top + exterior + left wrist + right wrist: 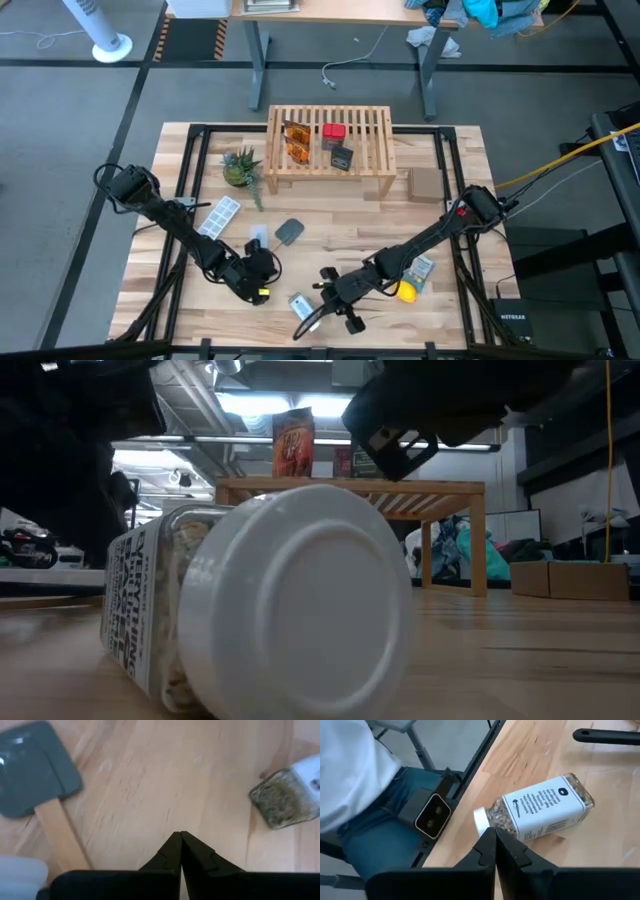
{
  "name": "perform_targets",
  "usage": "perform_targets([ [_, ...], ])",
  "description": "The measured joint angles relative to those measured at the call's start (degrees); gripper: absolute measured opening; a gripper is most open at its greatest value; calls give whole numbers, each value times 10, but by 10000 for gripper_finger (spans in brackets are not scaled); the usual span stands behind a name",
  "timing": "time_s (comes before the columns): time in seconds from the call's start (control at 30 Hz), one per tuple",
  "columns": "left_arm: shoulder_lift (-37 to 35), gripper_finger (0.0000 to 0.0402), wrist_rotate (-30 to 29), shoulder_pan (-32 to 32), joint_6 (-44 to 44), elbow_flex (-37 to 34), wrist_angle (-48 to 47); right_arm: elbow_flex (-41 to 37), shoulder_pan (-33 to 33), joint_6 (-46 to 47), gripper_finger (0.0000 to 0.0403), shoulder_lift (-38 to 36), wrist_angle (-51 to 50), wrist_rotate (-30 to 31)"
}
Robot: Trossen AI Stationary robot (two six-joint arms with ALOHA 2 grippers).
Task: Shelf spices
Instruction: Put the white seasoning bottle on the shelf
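Note:
The shelf (330,145) stands at the table's far middle. On its slatted top are two amber packets (295,142), a red box (334,131) and a black box (342,157). The clear white-capped bottle (301,304) lies on its side near the table's near edge, its cap (300,610) facing the low camera. My right gripper (494,834) is shut and hangs just above the bottle's cap end (481,820). My left gripper (180,837), also shut, hovers over bare wood to the bottle's left, holding nothing.
A grey spatula (288,232) and a white tray (220,215) lie near my left arm. A potted plant (240,168) stands left of the shelf and a cardboard box (425,183) right of it. A lemon (407,292) and a grey-blue packet (422,270) lie under my right arm. A person (360,795) sits at the near edge.

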Motion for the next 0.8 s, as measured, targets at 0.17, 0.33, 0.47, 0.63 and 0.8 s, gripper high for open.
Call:
perform_targets([
  [0.17, 0, 0, -10, 5, 17, 0, 24, 0, 2, 4, 7, 0, 0, -13],
  [0.33, 17, 0, -11, 9, 51, 0, 80, 0, 2, 39, 7, 22, 3, -53],
  [0.47, 54, 0, 0, 14, 62, 0, 108, 0, 2, 47, 7, 43, 21, -65],
  [0.63, 85, 0, 6, 20, 54, 0, 135, 0, 2, 45, 7, 57, 53, -71],
  [0.8, 108, 0, 38, 20, 73, 0, 206, 0, 2, 47, 7, 73, 64, -71],
])
